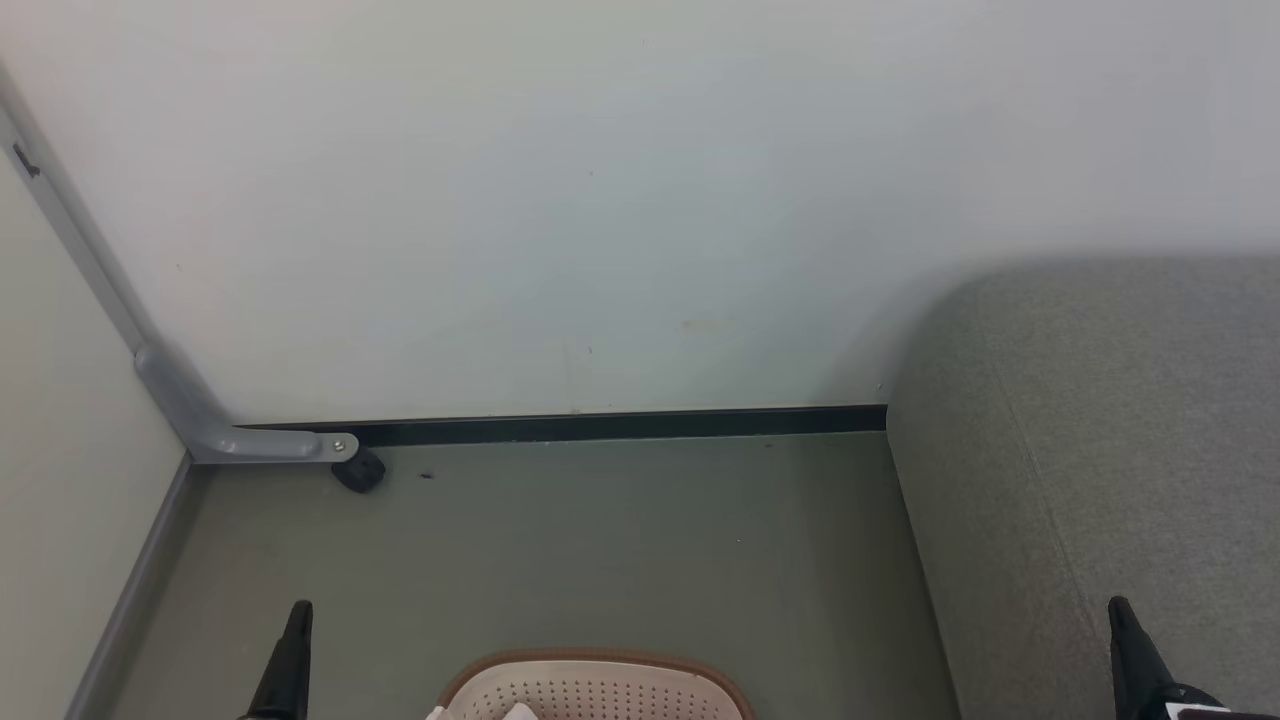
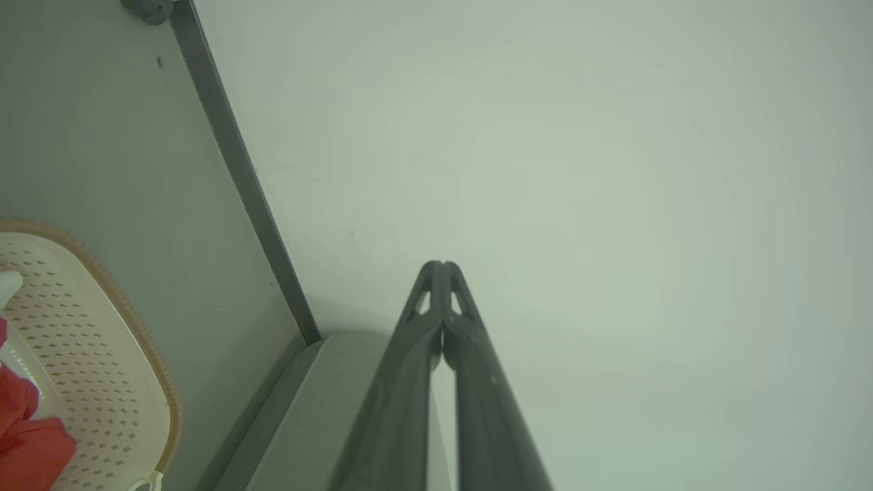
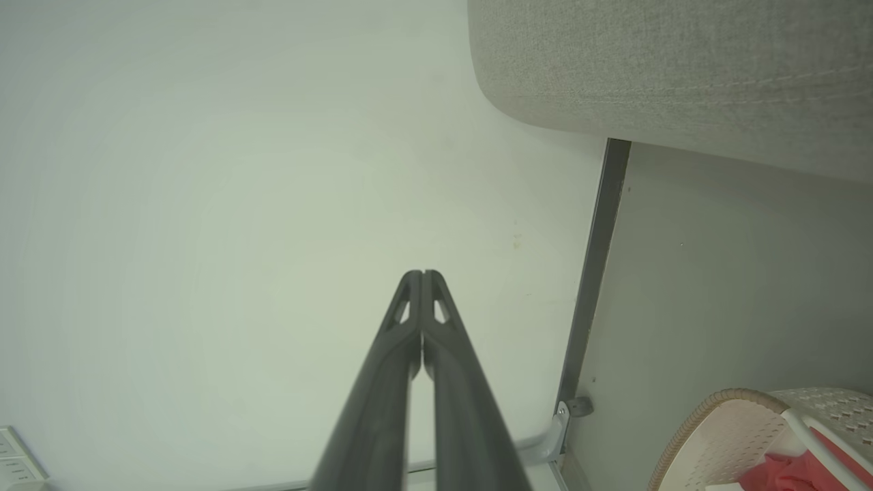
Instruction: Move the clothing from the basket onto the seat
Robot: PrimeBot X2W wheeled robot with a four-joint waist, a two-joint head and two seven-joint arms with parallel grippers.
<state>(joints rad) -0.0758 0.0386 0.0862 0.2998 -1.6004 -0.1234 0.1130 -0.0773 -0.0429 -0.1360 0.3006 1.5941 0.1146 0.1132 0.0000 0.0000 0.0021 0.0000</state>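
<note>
In the head view a grey bracket [image 1: 200, 425] with a black wheel [image 1: 358, 470] sits at 9 o'clock, where the wall [image 1: 600, 200] meets the floor [image 1: 600, 540]. At 7 o'clock the left gripper [image 1: 300, 612] points up, jaws pressed together and holding nothing. Its own wrist view shows the left gripper [image 2: 442, 264] with tips touching, aimed at the wall.

The basket [image 1: 600, 658] stands on the floor at 6 o'clock, cut off by the bottom edge, between the two grippers. The red clothing [image 2: 31, 436] lies inside the basket [image 2: 109, 354], at 8 o'clock in the left wrist view. In the right wrist view the clothing [image 3: 784, 472] is at 4 o'clock, again inside the basket [image 3: 723, 426].

The seat [image 1: 1100, 450] stands against the wall at 3 to 4 o'clock in the head view, with floor between it and the basket. At 5 o'clock the right gripper [image 1: 1118, 605] shows in front of the seat, closed and empty. Its wrist view shows the right gripper [image 3: 421, 274] with tips together, and the seat [image 3: 682, 68] at 1 o'clock.
</note>
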